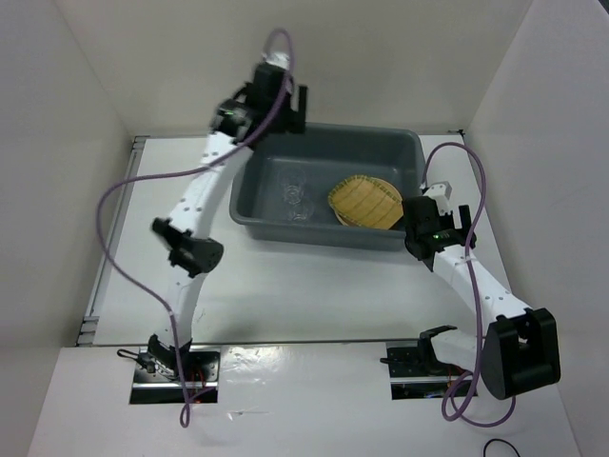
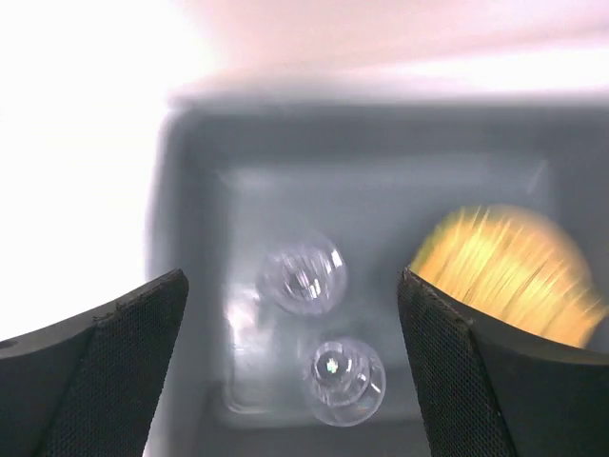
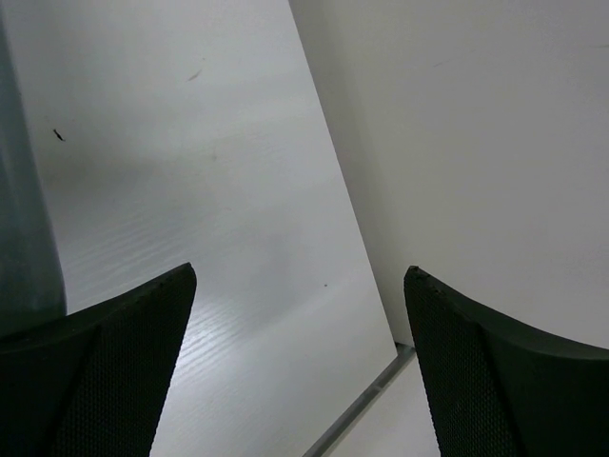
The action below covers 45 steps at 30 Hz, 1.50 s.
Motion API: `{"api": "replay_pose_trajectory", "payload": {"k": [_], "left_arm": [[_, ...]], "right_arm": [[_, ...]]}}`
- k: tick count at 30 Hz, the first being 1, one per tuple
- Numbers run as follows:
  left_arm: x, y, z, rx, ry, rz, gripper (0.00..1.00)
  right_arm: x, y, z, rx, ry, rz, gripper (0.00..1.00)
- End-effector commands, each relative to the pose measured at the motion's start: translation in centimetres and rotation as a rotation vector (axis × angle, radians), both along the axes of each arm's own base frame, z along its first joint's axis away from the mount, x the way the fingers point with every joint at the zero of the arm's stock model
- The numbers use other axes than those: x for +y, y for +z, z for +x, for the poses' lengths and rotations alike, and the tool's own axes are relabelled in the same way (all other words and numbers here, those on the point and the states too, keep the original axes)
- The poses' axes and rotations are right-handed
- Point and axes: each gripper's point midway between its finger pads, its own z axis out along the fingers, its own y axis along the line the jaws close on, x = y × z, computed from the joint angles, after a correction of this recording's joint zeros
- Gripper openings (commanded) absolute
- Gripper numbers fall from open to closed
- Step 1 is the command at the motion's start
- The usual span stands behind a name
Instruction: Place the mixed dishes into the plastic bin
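Inside the grey plastic bin (image 1: 314,234), two clear cups (image 2: 303,278), slatted bamboo tray (image 1: 366,202)

Robot lab test cell: plain white tabletop (image 1: 314,295) boxed left, far & right by blank white panel walls (image 1: 381,57); two white-and-black jointed robot arms (image 1: 205,200) w/ loose purple cables (image 1: 101,211), bolted to dark metal base plates (image 1: 202,371) at near edge.
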Motion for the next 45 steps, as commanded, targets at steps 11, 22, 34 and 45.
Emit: {"api": "replay_pose_trajectory", "payload": {"k": [11,22,34,45], "left_arm": [[12.4,0.8,-14.1,-0.089,0.276,-0.222,1.0],[5.8,-12.7,-19.4,0.324,-0.041,-0.216,1.0],[0.0,-16.2,-19.4,0.411,-0.216,-0.174,1.0],[-1.9,-17.6,-16.4,0.426,-0.241,-0.13,1.0]], "right_arm": [[1.8,-1.0,0.0,0.032,0.086,0.06,0.96],[3.9,-3.3,0.5,0.136,0.172,0.052,0.97],[7.1,-1.6,0.7,0.198,0.391,0.096,0.99],[11.6,-0.8,1.3,0.261,0.575,0.135,0.99]]}}
